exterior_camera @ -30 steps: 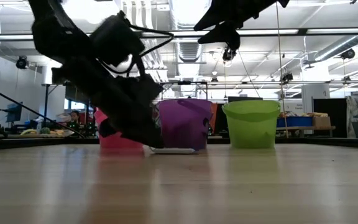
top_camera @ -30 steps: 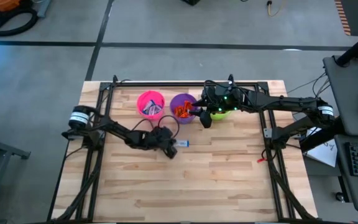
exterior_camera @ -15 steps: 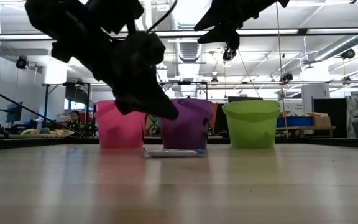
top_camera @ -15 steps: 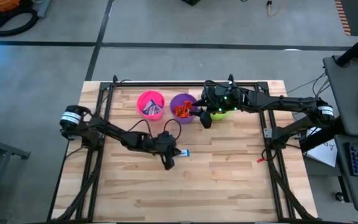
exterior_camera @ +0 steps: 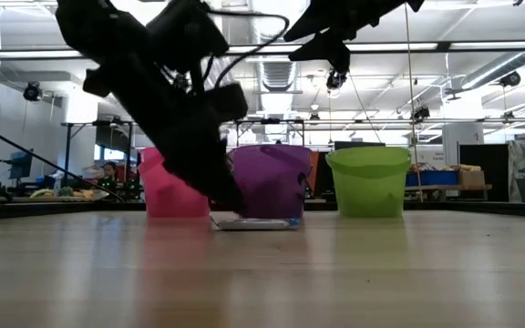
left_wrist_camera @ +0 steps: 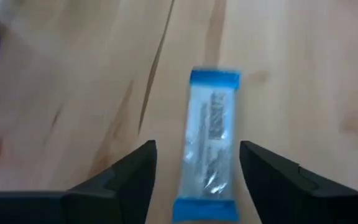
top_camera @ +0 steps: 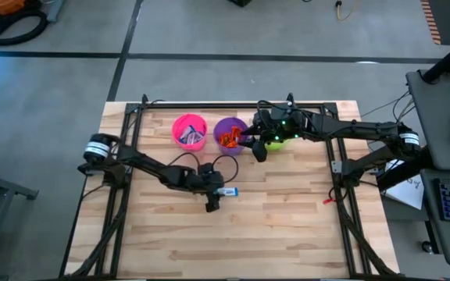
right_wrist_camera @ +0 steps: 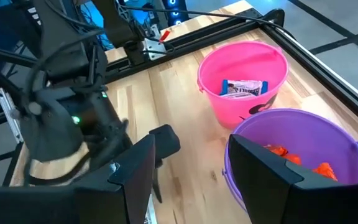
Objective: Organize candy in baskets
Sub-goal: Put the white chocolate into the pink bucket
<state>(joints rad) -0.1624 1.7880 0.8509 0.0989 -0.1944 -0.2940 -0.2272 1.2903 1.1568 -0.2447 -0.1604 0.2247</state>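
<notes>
A blue-and-white candy bar (left_wrist_camera: 208, 146) lies flat on the table (near the pink (top_camera: 189, 130), purple (top_camera: 230, 135) and green (exterior_camera: 368, 179) baskets).

Print on the blue-and-white candy wrapper (left_wrist_camera: 208, 144) on the table (left_wrist_camera: 303, 74) is too blurred to read; nothing else carries legible text.

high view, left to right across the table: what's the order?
left gripper → blue-and-white candy bar on the bare wood; behind them, pink bucket → purple bucket → right gripper → lime green bucket.

Candy bar (left_wrist_camera: 209, 146) blue-white; buckets pink (top_camera: 189, 129), purple (top_camera: 229, 134), lime green (exterior_camera: 368, 180); tabletop (top_camera: 287, 218) light wood.
</notes>
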